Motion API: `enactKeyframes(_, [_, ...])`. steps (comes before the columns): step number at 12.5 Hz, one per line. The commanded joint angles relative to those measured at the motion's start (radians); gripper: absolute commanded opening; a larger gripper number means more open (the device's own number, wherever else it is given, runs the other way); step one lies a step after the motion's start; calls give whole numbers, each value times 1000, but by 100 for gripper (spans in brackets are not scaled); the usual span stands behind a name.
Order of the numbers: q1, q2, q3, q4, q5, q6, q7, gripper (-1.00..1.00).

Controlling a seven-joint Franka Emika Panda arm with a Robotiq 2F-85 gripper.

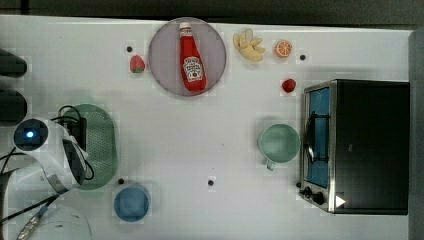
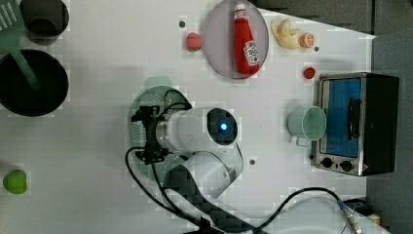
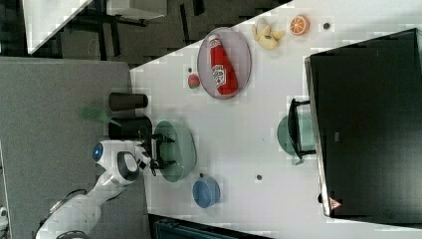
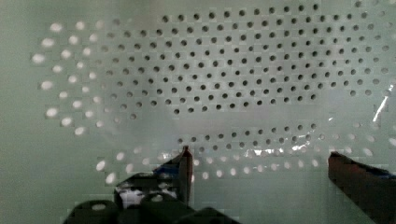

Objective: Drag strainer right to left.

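Sitting at the top view's left side of the white worktop [image 1: 210, 130], the strainer [image 1: 102, 145] is partly under the arm, with the blue dish [image 1: 131, 202] just beside it and the mint mug [image 1: 278, 143] well apart toward the toaster oven [image 1: 357, 145]. Gripper [image 4: 259, 161] is inside the perforated basin, its 2 fingers [image 4: 184, 163] spread with bare holes between them, pinching nothing. In the left view the strainer [image 2: 146, 105] pokes out beyond the wrist. Ketchup bottle [image 1: 192, 57] lies on the grey plate [image 1: 162, 60]; a strawberry [image 1: 137, 64] sits just beside the plate.
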Motion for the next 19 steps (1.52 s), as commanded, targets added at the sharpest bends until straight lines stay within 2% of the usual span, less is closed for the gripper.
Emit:
enactKeyframes(1, [5, 19, -10, 35, -6, 12, 34, 100])
enactKeyframes(3, [5, -22, -27, 30, -16, -18, -43, 100])
enactKeyframes(6, [2, -156, -82, 26, -17, -174, -245, 100])
enactKeyframes(8, [-1, -271, -156, 27, -25, -276, -389, 100])
enactKeyframes(12, [-15, -511, -370, 33, -35, -453, -639, 100])
enactKeyframes(14, [-23, -620, -491, 33, -94, -571, -818, 100])
enactKeyframes(17, [-34, -747, -649, 34, -264, -733, -1106, 100])
enactKeyframes(19, [-38, -803, -722, 33, -343, -789, -1220, 100])
